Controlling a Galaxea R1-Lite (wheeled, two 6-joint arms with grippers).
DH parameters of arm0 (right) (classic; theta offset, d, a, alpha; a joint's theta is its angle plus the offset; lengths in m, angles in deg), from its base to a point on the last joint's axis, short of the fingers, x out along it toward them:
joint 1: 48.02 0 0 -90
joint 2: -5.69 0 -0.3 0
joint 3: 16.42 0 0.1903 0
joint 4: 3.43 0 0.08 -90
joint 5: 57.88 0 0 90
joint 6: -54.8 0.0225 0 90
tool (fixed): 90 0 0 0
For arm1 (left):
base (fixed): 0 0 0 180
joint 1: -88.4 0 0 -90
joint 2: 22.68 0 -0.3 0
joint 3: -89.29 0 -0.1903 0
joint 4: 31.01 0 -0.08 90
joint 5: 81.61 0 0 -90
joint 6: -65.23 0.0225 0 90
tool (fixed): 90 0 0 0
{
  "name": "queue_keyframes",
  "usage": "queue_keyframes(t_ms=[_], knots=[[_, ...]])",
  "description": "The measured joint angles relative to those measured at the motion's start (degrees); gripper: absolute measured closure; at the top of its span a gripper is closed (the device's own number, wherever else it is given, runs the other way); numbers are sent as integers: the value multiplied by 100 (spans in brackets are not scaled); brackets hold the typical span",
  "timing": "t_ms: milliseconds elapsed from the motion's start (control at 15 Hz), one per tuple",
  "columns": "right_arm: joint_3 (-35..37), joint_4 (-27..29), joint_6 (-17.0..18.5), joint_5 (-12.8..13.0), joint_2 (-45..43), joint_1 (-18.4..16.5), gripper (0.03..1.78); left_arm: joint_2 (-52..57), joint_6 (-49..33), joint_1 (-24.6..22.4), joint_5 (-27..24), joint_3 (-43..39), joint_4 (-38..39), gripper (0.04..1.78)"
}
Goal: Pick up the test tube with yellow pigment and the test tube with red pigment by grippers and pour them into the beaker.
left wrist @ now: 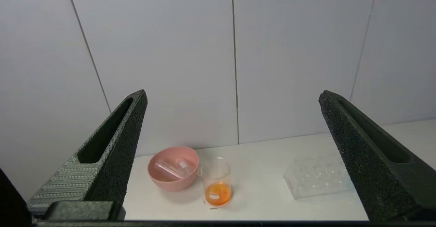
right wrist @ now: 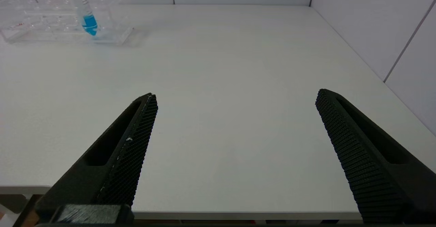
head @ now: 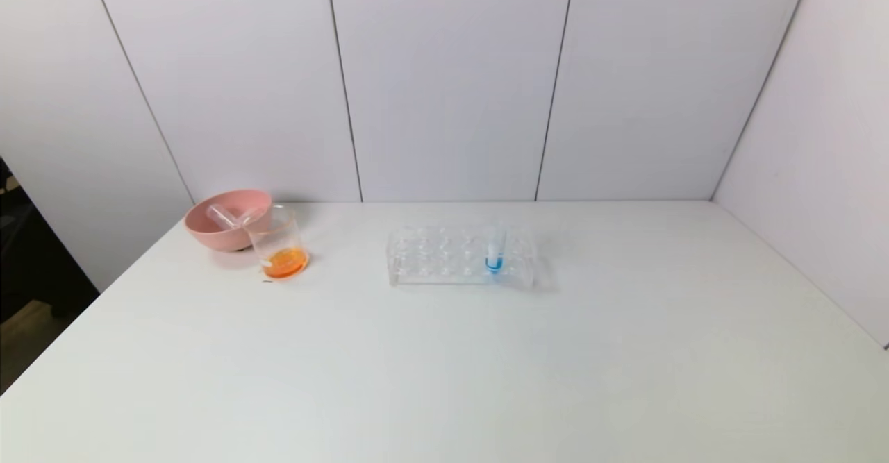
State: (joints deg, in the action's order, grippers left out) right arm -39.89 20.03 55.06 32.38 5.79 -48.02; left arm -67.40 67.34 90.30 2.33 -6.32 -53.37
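The clear beaker (head: 280, 244) stands at the table's far left with orange liquid in its bottom; the left wrist view shows the beaker (left wrist: 216, 181) too. No test tube with yellow pigment and no test tube with red pigment is in view. Two clear tubes (head: 226, 216) lie in the pink bowl (head: 201, 227) beside the beaker. My left gripper (left wrist: 232, 94) is open and empty, held back at the table's near edge and facing the beaker. My right gripper (right wrist: 235, 93) is also open and empty over the near right edge. Neither arm shows in the head view.
A clear tube rack (head: 444, 258) sits mid-table at the back, with one blue-bottomed tube (head: 494, 253) upright in it. The rack (right wrist: 51, 19) and the blue tube (right wrist: 88, 19) also show far off in the right wrist view. White walls close the table's back and right sides.
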Motion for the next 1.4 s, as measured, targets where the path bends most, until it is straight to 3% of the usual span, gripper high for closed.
queue_keyframes(t_ms=[533,933,1200,1400], knots=[[0,1,0,0,0,0,11,3010,1643,-313,-212,-3187,160,6],[0,1,-2,-2,0,0,11,4140,1351,-252,215,-5639,1031,6],[0,1,0,0,0,0,11,4426,908,-236,286,-6073,59,6],[0,1,0,-2,0,0,11,4473,753,-232,300,-6098,-91,6]])
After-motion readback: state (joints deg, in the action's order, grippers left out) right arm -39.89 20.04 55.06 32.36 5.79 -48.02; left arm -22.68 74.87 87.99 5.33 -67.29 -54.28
